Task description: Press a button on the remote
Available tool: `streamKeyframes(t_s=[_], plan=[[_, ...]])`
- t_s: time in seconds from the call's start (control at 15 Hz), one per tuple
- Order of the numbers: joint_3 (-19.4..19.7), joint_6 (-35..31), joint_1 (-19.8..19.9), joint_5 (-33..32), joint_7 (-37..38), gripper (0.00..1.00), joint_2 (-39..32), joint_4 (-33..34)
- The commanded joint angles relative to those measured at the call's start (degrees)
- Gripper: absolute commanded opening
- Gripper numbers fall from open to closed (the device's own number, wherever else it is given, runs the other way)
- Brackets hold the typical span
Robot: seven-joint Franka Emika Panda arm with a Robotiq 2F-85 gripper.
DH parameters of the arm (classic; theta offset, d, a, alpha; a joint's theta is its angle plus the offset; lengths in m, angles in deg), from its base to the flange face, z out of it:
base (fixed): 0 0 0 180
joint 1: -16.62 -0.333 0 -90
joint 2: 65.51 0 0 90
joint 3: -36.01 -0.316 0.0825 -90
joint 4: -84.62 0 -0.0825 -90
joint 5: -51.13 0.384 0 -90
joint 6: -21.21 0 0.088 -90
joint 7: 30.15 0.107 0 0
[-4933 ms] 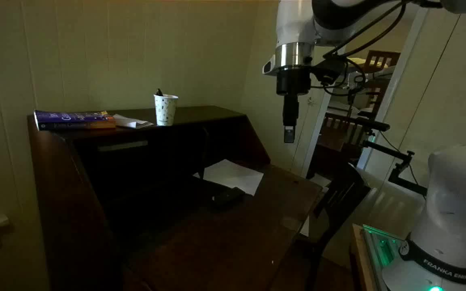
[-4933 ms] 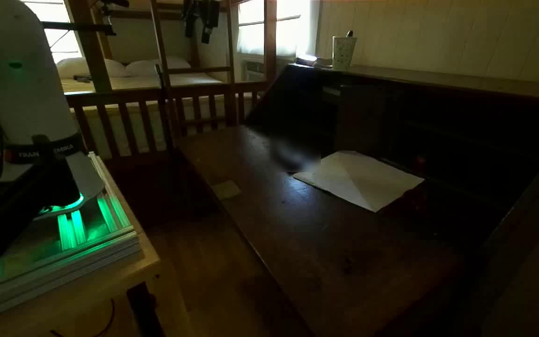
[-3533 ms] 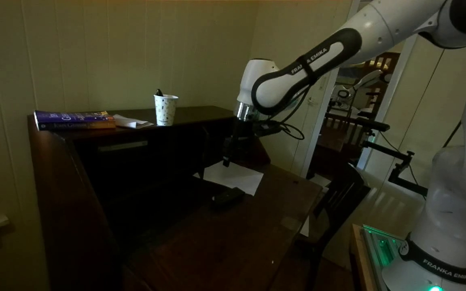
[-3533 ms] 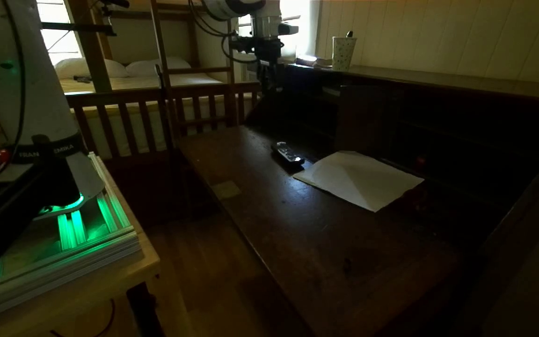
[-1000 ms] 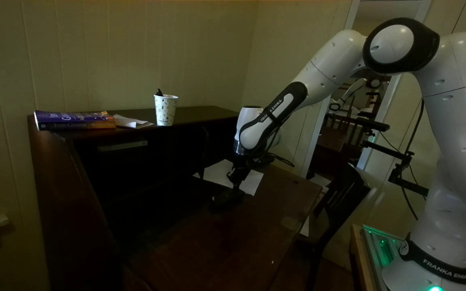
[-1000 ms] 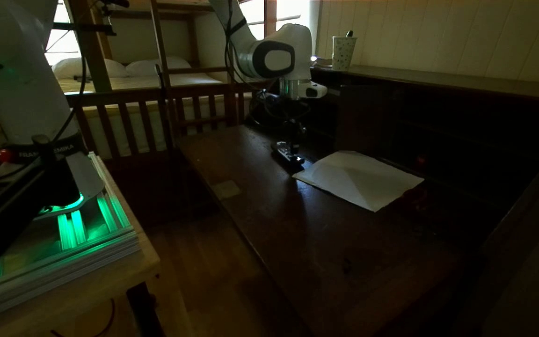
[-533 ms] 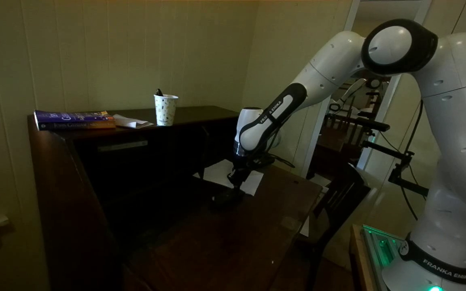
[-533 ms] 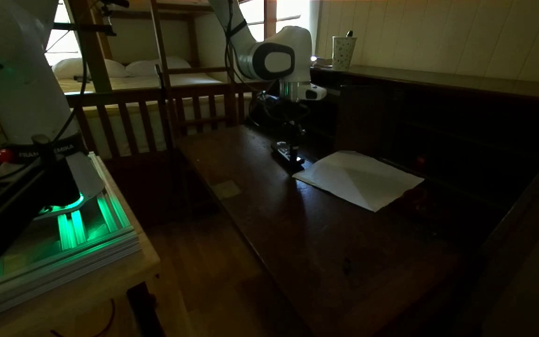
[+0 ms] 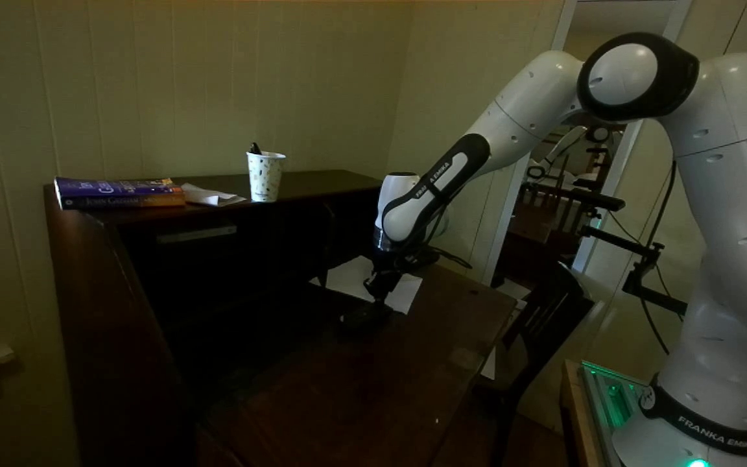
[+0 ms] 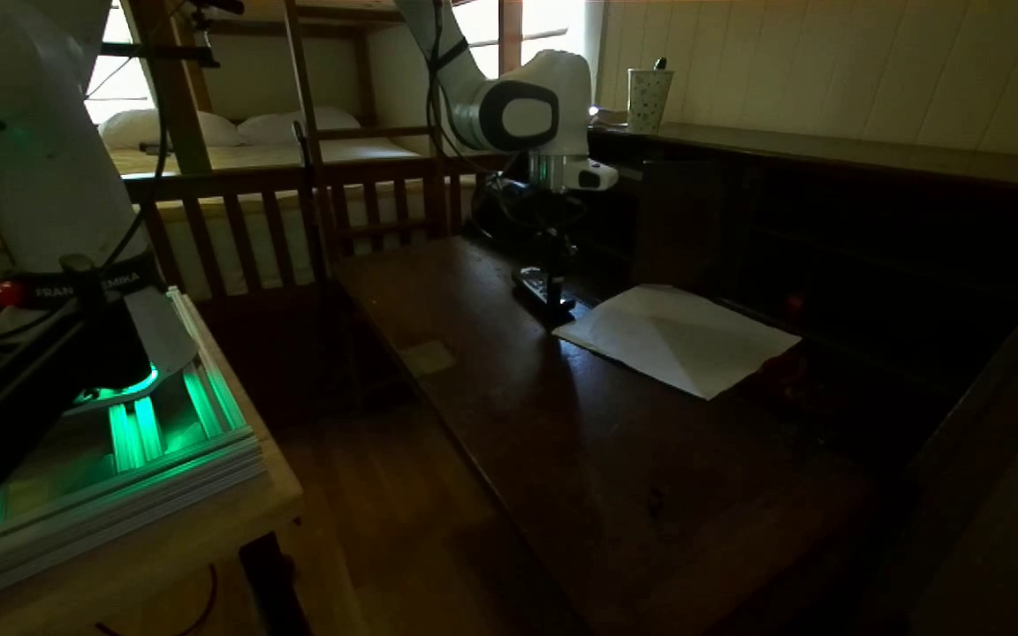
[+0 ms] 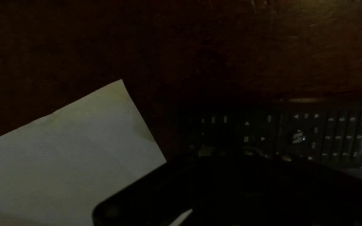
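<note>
The long black remote control (image 11: pixel 272 133) lay on the dark brown wooden worktop (image 10: pixel 518 389), just beside the flat white paper sheet (image 10: pixel 672 343). Over the remote's buttons (image 11: pixel 348 137), the narrow black end effector (image 10: pixel 555 300) pointed downward; it was closed and held nothing. Whether its tip touched any button could not be told.

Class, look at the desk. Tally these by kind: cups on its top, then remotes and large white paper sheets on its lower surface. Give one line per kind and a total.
Cup: 1, pale with dark specks
Remote: 1, partly hidden in the wrist view
White sheet: 1
Total: 3
</note>
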Motion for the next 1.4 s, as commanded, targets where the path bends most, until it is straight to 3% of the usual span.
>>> streamKeyframes(t_s=[0.0,0.6,0.67,0.87,1.33], plan=[[0.0,1.9,-0.5,0.1,0.7,0.0,-3.2,2.4],[1.6,3.7,-1.1,-0.6,2.2,0.0,3.6,0.0],[1.0,4.9,-0.7,0.3,2.1,0.26,4.5,-0.2],[1.3,10.0,-1.1,1.1,5.2,0.4,9.0,-1.6],[0.0,14.8,-1.1,4.8,8.6,0.88,19.8,-5.5]])
